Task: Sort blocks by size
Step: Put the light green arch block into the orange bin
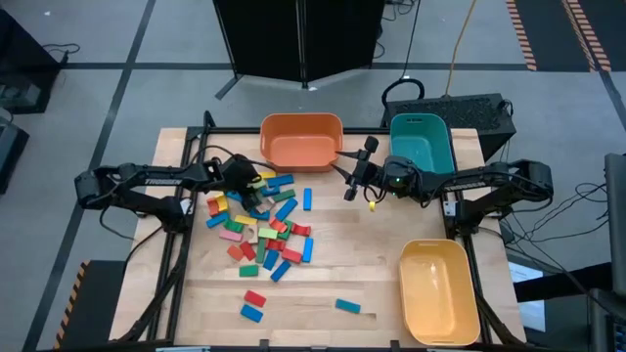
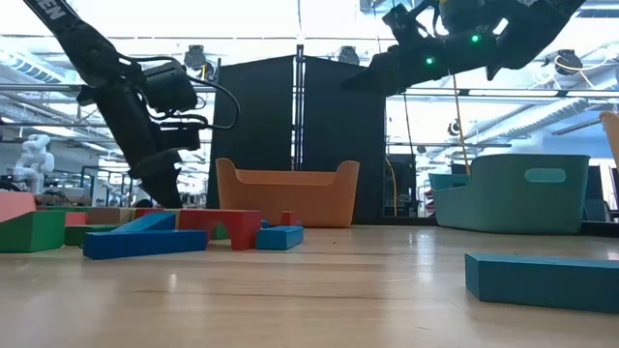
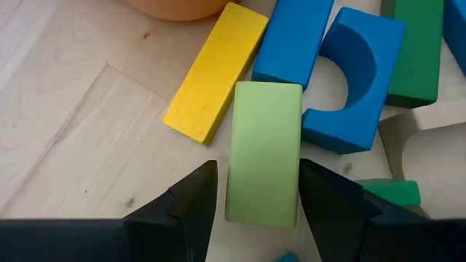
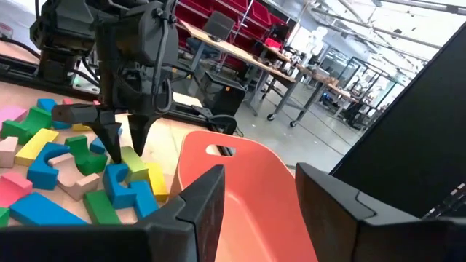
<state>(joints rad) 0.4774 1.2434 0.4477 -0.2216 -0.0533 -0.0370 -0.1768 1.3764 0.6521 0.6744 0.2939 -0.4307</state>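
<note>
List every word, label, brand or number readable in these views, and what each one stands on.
"TROSSEN": white lettering on the left arm, only just legible in the high view.
White lettering on the same arm in the low view: cut off, unreadable.
Blocks, orange bin, teal bin, yellow bin: no text visible.

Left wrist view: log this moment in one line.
left hand: straddling light green block, on table | right hand: raised, empty, beside orange bin
</note>
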